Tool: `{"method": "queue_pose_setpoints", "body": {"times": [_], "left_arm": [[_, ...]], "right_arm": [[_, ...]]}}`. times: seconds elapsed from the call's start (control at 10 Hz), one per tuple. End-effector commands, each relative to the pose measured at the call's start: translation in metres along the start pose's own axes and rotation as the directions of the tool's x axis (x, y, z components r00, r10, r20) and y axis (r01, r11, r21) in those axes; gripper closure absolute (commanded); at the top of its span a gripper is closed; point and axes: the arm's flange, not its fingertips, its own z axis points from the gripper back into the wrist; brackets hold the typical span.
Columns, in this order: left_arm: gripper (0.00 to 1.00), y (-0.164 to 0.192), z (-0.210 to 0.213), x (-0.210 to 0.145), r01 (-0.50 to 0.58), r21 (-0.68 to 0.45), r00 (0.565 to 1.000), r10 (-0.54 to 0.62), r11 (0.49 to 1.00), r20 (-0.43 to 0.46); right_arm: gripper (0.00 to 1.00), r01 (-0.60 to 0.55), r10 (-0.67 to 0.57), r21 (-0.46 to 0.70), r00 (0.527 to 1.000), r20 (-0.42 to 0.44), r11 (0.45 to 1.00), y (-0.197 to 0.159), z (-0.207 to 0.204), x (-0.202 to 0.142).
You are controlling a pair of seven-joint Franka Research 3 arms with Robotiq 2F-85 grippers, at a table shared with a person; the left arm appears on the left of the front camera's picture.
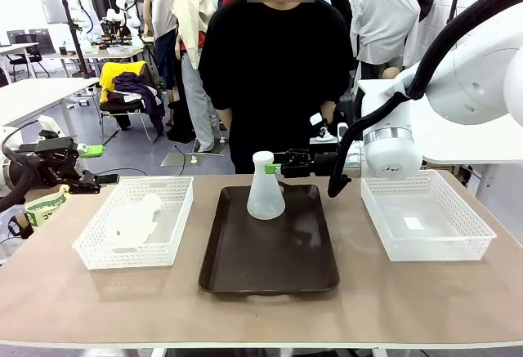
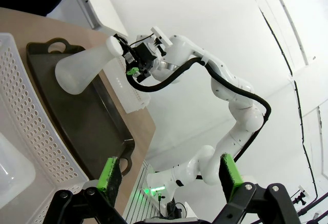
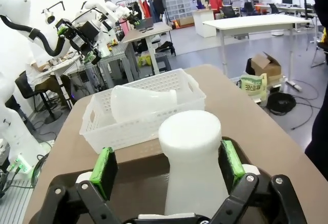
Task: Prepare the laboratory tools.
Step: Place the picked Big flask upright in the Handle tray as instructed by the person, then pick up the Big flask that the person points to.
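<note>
One frosted-white conical flask [image 1: 265, 189] stands upright at the back of the dark brown tray [image 1: 270, 267]. My right gripper [image 1: 280, 168] is open at its neck, and in the right wrist view the flask top [image 3: 190, 131] rises between the two green pads [image 3: 104, 170] of the right gripper [image 3: 167, 165], with a gap on the left side. A second flask [image 1: 135, 218] lies on its side in the left white basket [image 1: 91, 251]. My left gripper [image 1: 92, 166] hangs open with nothing in it, left of that basket. The left wrist view shows the left gripper [image 2: 169, 175], the upright flask [image 2: 82, 70] and the right gripper [image 2: 134, 62].
An empty white mesh basket [image 1: 474, 226] sits right of the tray. A person in a black top [image 1: 274, 79] stands at the table's far edge, right behind the tray. The front strip of the table [image 1: 261, 316] is bare.
</note>
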Motion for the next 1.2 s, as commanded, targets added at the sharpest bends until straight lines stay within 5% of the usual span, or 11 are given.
{"method": "queue_pose_setpoints", "body": {"times": [0.0,0.7,1.1], "left_arm": [[0.0,0.0,0.001,0.0,0.018,-0.001,1.0,-0.018,1.0,0.003],[0.0,0.0,0.001,0.0,0.018,-0.001,1.0,-0.018,1.0,0.003],[0.0,0.0,0.001,0.0,0.018,-0.001,1.0,-0.018,1.0,0.003]], "right_arm": [[0.0,-0.005,0.005,0.009,1.0,0.024,1.0,-0.002,-0.004,-0.002],[0.0,-0.005,0.005,0.009,1.0,0.024,1.0,-0.002,-0.004,-0.002],[0.0,-0.021,0.016,-0.06,0.996,-0.085,0.998,0.008,0.027,0.026]]}}
